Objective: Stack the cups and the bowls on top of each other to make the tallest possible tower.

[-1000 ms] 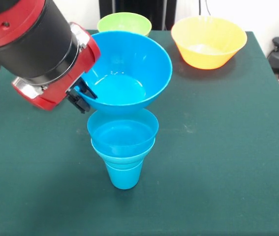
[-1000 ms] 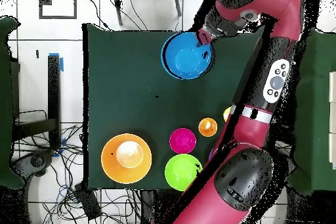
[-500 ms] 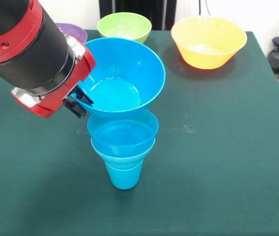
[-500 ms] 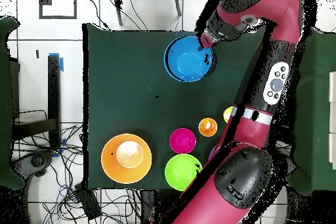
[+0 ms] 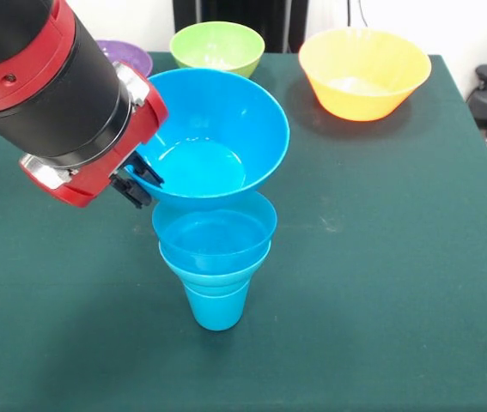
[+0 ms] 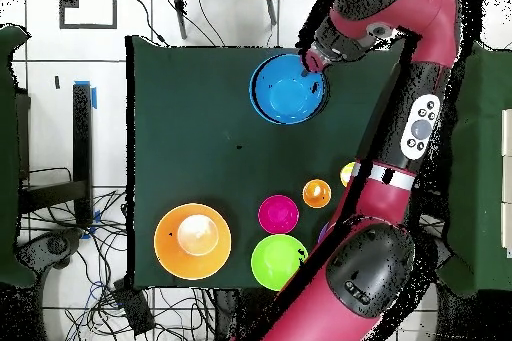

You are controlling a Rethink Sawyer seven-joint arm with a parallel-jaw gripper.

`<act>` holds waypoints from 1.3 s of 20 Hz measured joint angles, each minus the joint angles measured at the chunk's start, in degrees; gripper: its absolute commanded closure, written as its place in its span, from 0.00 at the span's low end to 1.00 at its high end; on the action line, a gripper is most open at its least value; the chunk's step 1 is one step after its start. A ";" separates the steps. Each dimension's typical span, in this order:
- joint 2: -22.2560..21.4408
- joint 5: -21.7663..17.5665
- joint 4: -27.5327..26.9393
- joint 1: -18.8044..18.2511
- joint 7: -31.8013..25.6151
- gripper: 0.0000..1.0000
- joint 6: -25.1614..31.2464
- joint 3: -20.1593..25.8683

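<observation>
The gripper (image 5: 140,176) pinches the left rim of the large blue bowl (image 5: 213,137); the bowl hangs tilted over the blue tower (image 5: 215,262).

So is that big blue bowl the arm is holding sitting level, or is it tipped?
Tipped. The big blue bowl, gripped at its rim, tilts toward the gripper; its bottom sits just above the stack.

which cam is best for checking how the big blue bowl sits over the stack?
Front view. The big blue bowl shows side-on, held at its rim by the end effector, tilted above the stack. Overhead shows only a blue disc covering the stack; neither gap nor tilt is readable.
</observation>
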 measured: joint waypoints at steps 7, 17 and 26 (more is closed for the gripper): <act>0.07 1.12 -0.10 0.11 0.00 1.00 -0.08 0.07; 0.51 1.81 -0.14 0.14 0.00 1.00 -3.63 0.16; 2.31 3.20 -0.42 0.17 0.00 1.00 -6.19 0.29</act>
